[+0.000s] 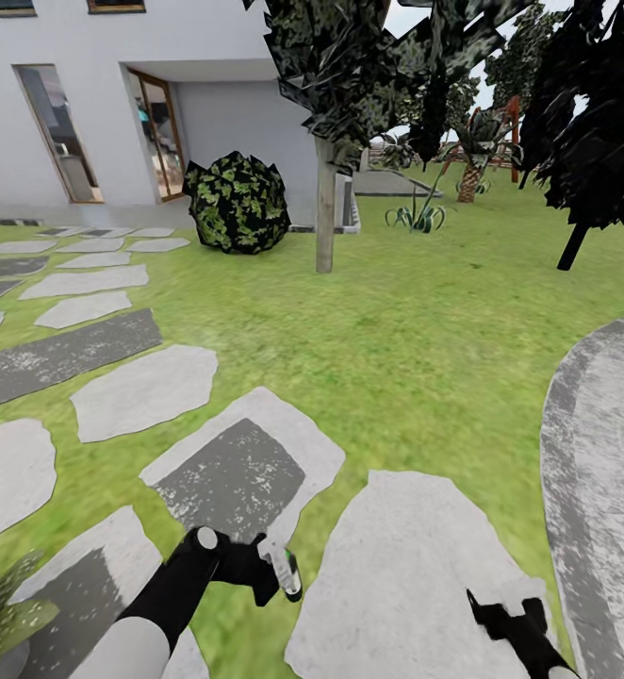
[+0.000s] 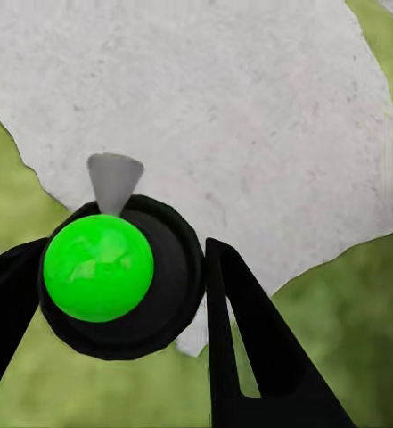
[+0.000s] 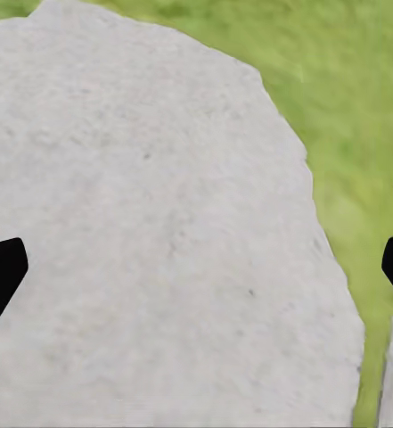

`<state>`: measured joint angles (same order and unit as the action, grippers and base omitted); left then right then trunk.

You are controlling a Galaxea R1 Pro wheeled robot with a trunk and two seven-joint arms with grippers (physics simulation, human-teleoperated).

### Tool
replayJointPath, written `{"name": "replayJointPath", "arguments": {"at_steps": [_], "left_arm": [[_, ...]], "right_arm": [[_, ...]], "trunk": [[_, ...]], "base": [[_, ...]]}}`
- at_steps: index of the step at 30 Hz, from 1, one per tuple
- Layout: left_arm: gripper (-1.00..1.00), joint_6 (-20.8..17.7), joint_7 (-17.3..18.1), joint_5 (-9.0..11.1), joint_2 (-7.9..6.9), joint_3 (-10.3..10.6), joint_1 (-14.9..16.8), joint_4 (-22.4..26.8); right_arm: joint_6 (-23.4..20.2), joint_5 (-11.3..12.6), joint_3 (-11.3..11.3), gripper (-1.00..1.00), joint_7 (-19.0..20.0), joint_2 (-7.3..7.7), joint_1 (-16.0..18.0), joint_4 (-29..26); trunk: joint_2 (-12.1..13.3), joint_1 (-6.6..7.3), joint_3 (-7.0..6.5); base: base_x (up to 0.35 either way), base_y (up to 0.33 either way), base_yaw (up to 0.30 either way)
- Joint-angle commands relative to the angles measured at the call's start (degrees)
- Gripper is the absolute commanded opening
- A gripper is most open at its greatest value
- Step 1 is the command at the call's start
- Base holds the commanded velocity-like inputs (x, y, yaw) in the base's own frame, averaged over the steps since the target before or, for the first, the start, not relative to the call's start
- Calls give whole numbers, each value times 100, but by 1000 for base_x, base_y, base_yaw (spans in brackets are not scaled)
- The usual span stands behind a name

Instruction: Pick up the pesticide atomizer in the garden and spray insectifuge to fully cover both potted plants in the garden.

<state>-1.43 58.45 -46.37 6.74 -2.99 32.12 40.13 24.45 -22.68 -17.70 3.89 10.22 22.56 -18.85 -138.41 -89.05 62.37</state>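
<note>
- The garden lawn (image 1: 416,321) spreads ahead, crossed by grey stepping stones (image 1: 142,389), with the paved patio (image 1: 606,443) curving in on the right and a white house (image 1: 114,94) behind
- A slim tree trunk (image 1: 324,203) and a round mottled bush (image 1: 238,203) stand mid-lawn; a palm (image 1: 469,160) and a spiky striped plant (image 1: 418,215) sit farther back
- Speckled leaves (image 1: 1,613) at the lower left corner could be one potted plant, though I can't be sure
- The left gripper (image 1: 279,571) is clenched around the pesticide atomizer (image 2: 116,272), held low over a stepping stone; the left wrist view looks straight down on its green cap and grey nozzle
- The right gripper (image 1: 505,618) hangs over another stone, fingers spread wide, holding nothing
- With pickup done, the step is likely reaching a plant: turn toward the speckled leaves, keep the grasp firm, and aim the nozzle at the foliage before spraying
</note>
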Motion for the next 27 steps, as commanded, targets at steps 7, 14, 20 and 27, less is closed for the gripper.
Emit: {"name": "replayJointPath", "arguments": {"at_steps": [7, 14, 20, 27], "left_arm": [[-100, 100, 26, -89, 20, 6, -4, -376], [-100, 123, 34, -107, 18, 24, -4, -413], [-100, 93, 63, -109, 43, 205, -4, -409], [-100, 5, 60, -107, 53, 1055, 3, -401]], "right_arm": [[-269, -654, 141, 100, 2553, 66, 54, -1260], [-660, -1826, 144, 100, 4008, 73, 163, -1914], [-665, -1888, 841, -100, 4745, 11, 178, -2008], [-661, -1885, 1046, -100, 5075, -110, 179, -2146]], "trunk": [[-2, 1, 5], [-2, 1, 5], [-2, 1, 5], [-2, 1, 5]], "base": [[0, 0, 0], [0, 0, 0], [0, 0, 0], [0, 0, 0]]}}
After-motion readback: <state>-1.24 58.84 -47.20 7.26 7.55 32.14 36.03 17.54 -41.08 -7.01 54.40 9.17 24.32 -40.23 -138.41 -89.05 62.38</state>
